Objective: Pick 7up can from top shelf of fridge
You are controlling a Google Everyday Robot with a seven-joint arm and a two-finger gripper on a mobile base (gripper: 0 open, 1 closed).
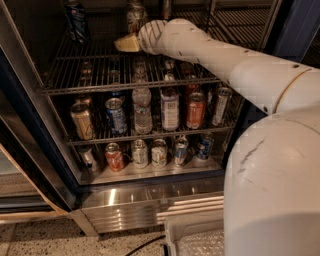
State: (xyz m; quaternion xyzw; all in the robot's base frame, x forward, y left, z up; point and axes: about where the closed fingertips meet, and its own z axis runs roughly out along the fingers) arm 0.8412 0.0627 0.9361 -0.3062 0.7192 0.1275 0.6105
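Note:
The fridge [150,200] stands open, with a ribbed steel base. Its top shelf [85,67] is a grey wire rack. The 7up can [135,15], whitish-silver with green lettering, stands upright at the back middle of that shelf. My white arm reaches in from the right, and my gripper [127,43] is low in front of the can, just above the rack. The wrist hides the can's lower part. I cannot tell whether the gripper touches the can.
A dark blue can [75,21] stands at the shelf's back left. A slim dark can [166,7] stands at the back right. The two lower racks [150,132] are crowded with cans and bottles. A dark door frame [25,135] is at the left.

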